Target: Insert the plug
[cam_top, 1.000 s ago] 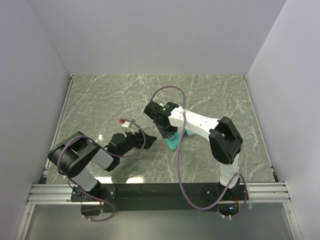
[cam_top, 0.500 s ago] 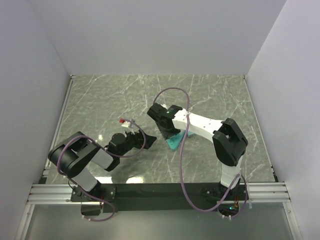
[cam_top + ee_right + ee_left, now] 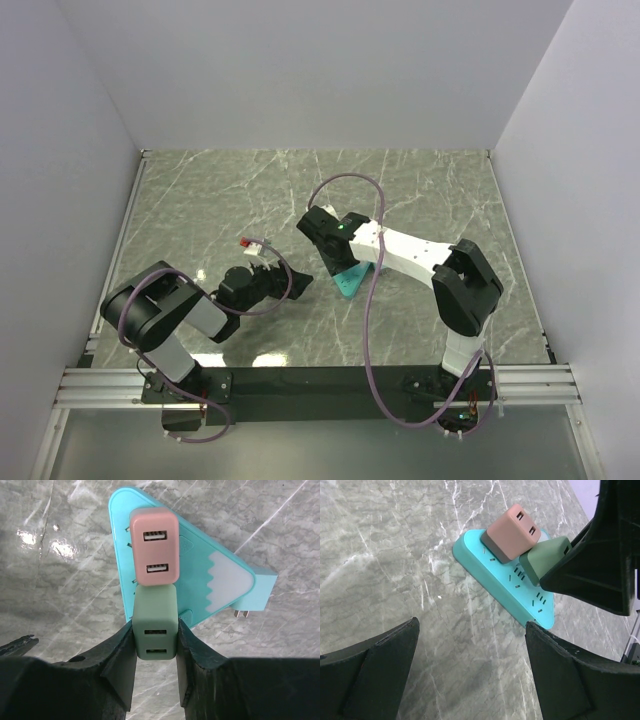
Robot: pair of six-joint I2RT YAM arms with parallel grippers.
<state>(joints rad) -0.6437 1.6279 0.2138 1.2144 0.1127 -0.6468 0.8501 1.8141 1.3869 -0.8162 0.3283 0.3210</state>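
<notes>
While the left pincer [image 3: 471, 630] hangs low over the marbled surface [image 3: 395, 555], jaws spread wide and holding nothing, the teal triangular power strip [image 3: 480, 567] lies just beyond it. At the strip, the right pincer [image 3: 155, 625] clamps a green plug [image 3: 155, 605] over the strip's face, hard against a pink plug [image 3: 154, 552] standing there. Whether the green plug's prongs are in cannot be told.

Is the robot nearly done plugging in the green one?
Nearly. Done: the pink plug sits in the teal power strip. In hand: the right gripper pinches the green plug right beside it. Left: probably pushing it fully in and letting go. The left gripper hangs open nearby.
</notes>
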